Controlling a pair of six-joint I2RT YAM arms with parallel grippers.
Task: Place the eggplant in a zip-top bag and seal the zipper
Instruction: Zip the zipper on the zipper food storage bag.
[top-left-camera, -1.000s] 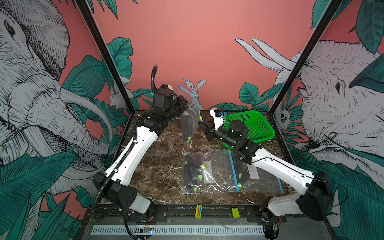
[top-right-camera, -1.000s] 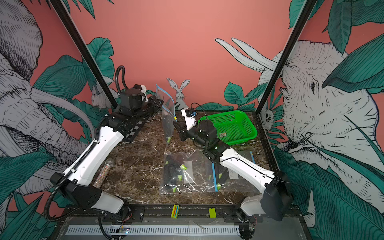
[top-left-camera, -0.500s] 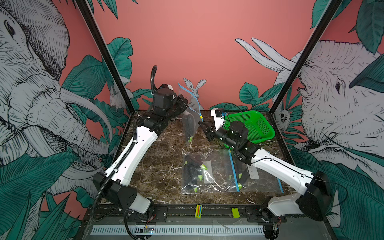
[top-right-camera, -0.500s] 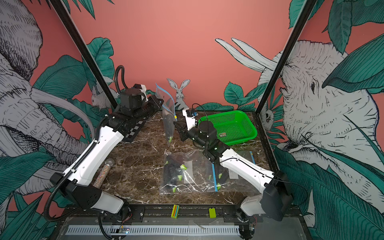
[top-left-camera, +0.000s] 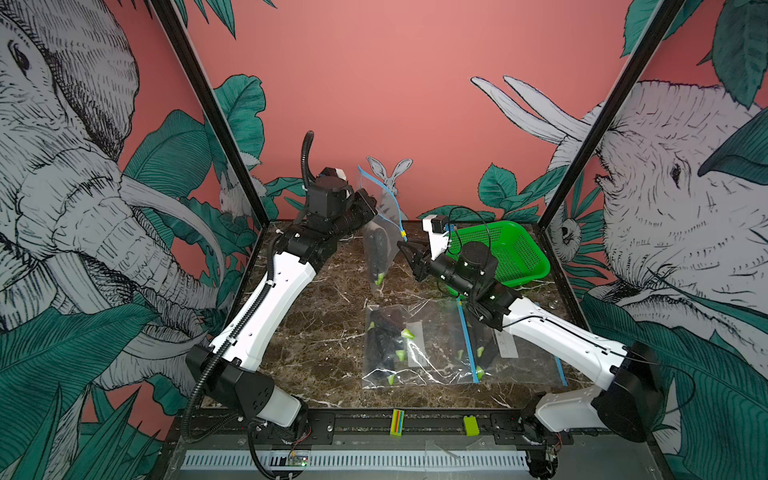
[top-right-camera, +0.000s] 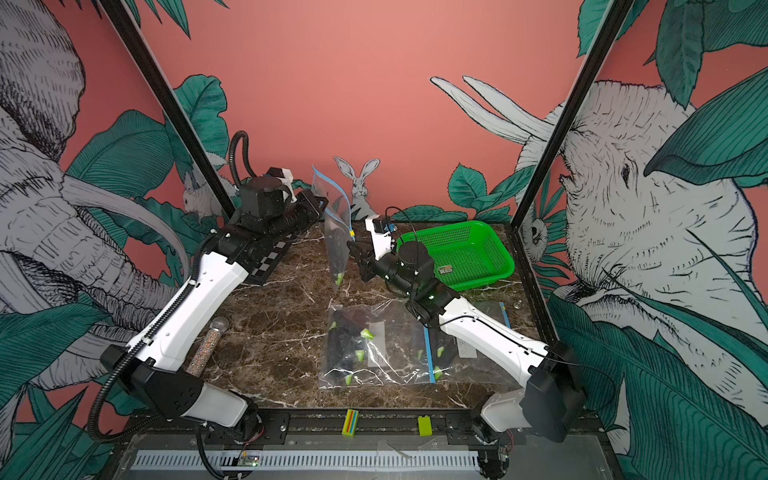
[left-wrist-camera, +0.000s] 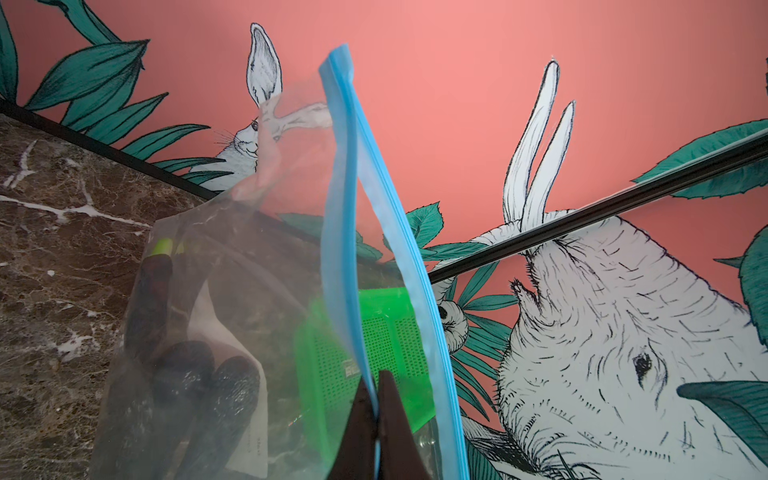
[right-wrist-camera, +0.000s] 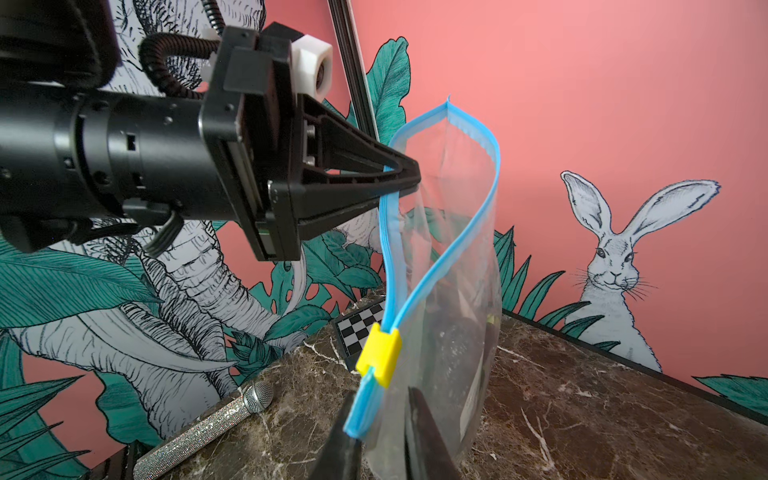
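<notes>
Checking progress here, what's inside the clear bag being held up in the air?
Through the raised bag shows a dark eggplant, green tip down, beside a white label. Creased plastic blurs the rest, so the count of pieces is unclear.

Clear zip-top bag (right-wrist-camera: 449, 257) hanging upright, dark eggplant (top-left-camera: 375, 251) sitting inside, stem down; blue zipper (right-wrist-camera: 389, 266) gaping, yellow slider (right-wrist-camera: 379, 353) at lower end.
</notes>
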